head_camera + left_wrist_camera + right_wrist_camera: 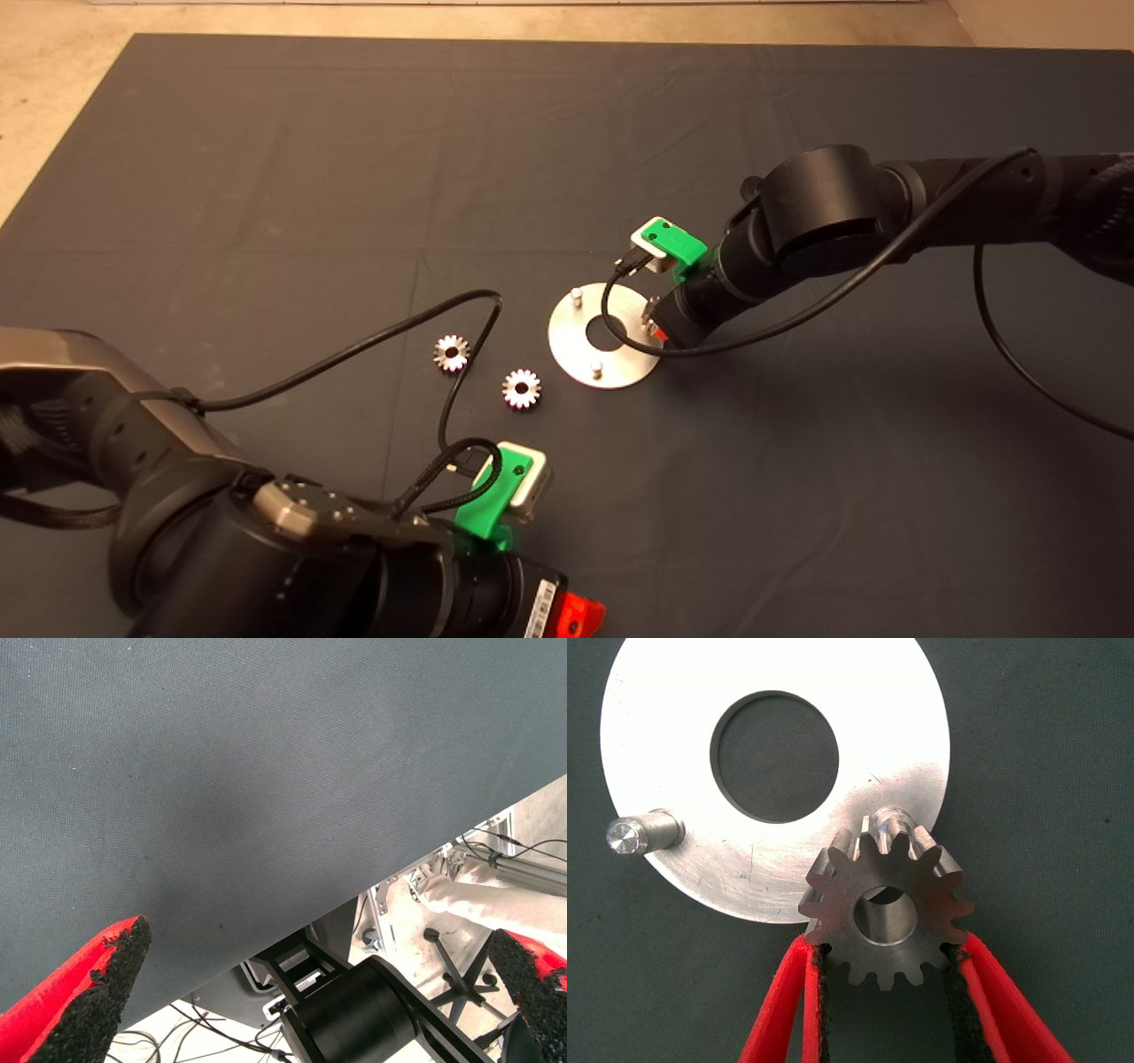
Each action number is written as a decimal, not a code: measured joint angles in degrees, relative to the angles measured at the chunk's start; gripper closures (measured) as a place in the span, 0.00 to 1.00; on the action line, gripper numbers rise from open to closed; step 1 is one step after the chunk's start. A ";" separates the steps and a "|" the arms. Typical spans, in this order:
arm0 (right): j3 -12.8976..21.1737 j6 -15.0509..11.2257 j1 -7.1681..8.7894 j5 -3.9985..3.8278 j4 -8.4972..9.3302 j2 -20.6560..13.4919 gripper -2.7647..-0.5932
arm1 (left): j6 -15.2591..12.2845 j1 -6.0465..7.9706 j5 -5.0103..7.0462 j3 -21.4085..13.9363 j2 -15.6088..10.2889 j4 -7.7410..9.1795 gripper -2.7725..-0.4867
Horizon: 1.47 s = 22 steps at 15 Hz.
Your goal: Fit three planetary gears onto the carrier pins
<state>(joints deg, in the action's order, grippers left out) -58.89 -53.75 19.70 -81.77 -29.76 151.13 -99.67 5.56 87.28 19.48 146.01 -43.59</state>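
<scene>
A flat silver disc (567,332) with a large centre hole lies mid-mat. Two carrier pins (576,294) (596,365) show on it in the head view; the third is behind my right gripper (660,328). In the right wrist view the right gripper (886,946) is shut on a planetary gear (886,908), held over the disc's rim (673,744). One pin's top (890,819) shows just beyond the gear's teeth, not in its hole. Two more gears (451,353) (522,388) lie flat on the mat left of the disc. My left gripper (310,988) is open and empty, parked at the lower left.
A black cable (461,354) from the left arm loops over the mat between the two loose gears. Another cable (611,328) from the right wrist hangs over the disc. Past the mat's edge (354,895) the left wrist view shows floor, a stand and a chair base.
</scene>
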 joint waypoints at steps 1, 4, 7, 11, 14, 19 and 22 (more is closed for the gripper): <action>-0.01 0.15 0.00 -0.02 -0.01 0.00 0.95 | 0.00 0.00 0.00 0.00 0.00 0.00 0.01; -1.33 1.08 0.00 0.07 0.05 0.06 0.95 | 0.00 0.00 0.00 0.00 0.00 0.00 0.01; -2.57 1.27 -0.02 0.02 0.05 0.98 0.95 | 0.00 0.00 -0.02 0.00 0.02 0.00 0.01; -2.88 1.38 0.00 0.30 0.05 1.74 0.95 | 0.00 0.00 -0.02 0.00 0.00 0.00 0.01; -3.40 1.41 0.00 0.29 0.05 1.77 0.95 | 0.00 0.00 -0.02 0.00 0.00 0.00 0.01; -3.91 1.68 -0.02 0.18 0.05 1.77 0.95 | 0.00 0.00 -0.02 0.00 0.00 0.00 0.01; -5.18 1.85 -0.01 0.20 0.11 1.74 0.95 | 0.00 0.00 -0.02 0.00 -0.04 0.00 0.01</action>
<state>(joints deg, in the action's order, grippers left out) -64.07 -51.90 19.69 -81.58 -29.65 152.87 -99.67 5.56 87.26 19.48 145.97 -43.59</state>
